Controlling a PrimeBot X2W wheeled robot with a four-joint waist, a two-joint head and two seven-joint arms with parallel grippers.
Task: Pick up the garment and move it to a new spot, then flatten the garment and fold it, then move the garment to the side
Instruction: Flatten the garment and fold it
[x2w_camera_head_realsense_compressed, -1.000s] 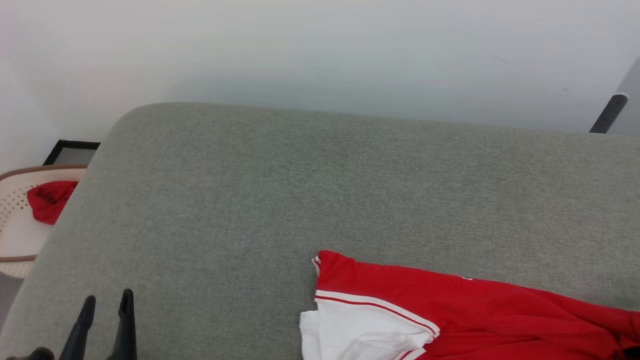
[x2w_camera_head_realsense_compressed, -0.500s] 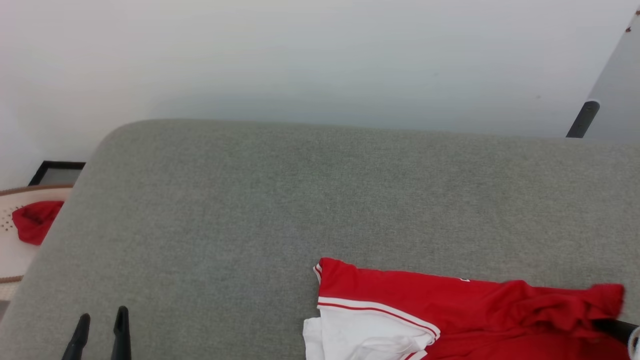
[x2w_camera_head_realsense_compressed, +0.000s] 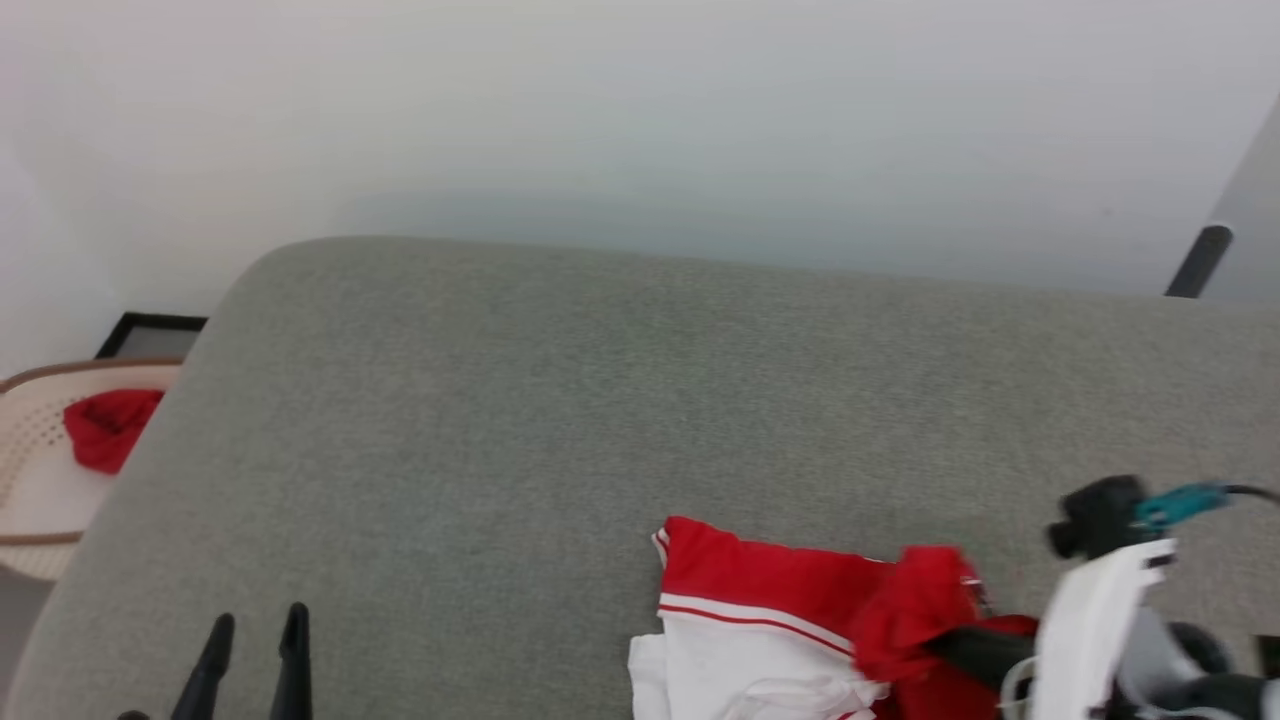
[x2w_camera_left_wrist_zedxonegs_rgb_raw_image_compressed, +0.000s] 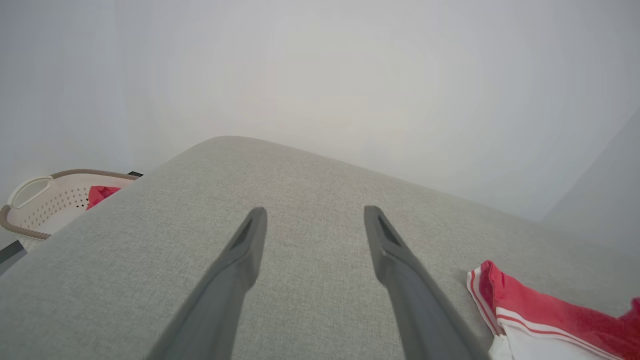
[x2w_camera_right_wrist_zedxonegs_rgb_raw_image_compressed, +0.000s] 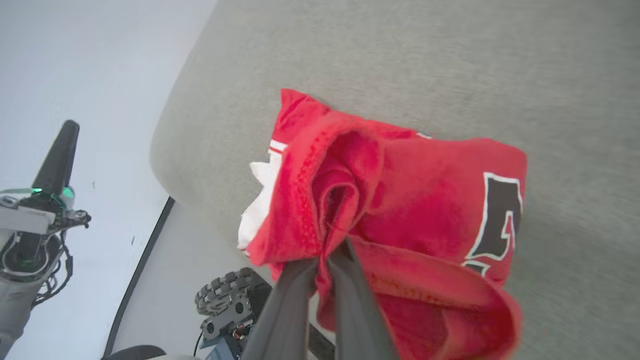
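Jaws on the right arm are pinched tight on a bunched fold of the garment (x2w_camera_right_wrist_zedxonegs_rgb_raw_image_compressed: 425, 200), the two dark fingers (x2w_camera_right_wrist_zedxonegs_rgb_raw_image_compressed: 357, 305) pressed together with red fabric gathered between and over them. The left jaws stand fully open and hold nothing, their fingers (x2w_camera_left_wrist_zedxonegs_rgb_raw_image_compressed: 240, 270) hanging over bare grey cushion (x2w_camera_head_realsense_compressed: 600, 400) at the lower left of the head view. Counted up, there are two pairs of jaws, two red cloths and one basket. The first cloth is the garment (x2w_camera_head_realsense_compressed: 760, 580), one shirt lying on the near right part of the cushion, well apart from the left jaws. Its white sleeve (x2w_camera_head_realsense_compressed: 740, 660) with red-striped trim points toward the robot's left, and its right-hand part is rucked up around the right fingers. The right wrist view shows parts of two black, white-outlined characters (x2w_camera_right_wrist_zedxonegs_rgb_raw_image_compressed: 500, 215) on the red cloth. The second is a smaller plain red cloth (x2w_camera_head_realsense_compressed: 105, 428), crumpled inside the single pale perforated basket (x2w_camera_head_realsense_compressed: 30, 440) with a brown rim. That basket stands off the cushion's left end, with the red cloth the one thing seen in it. One black frame (x2w_camera_head_realsense_compressed: 150, 330) lies just beyond the basket.
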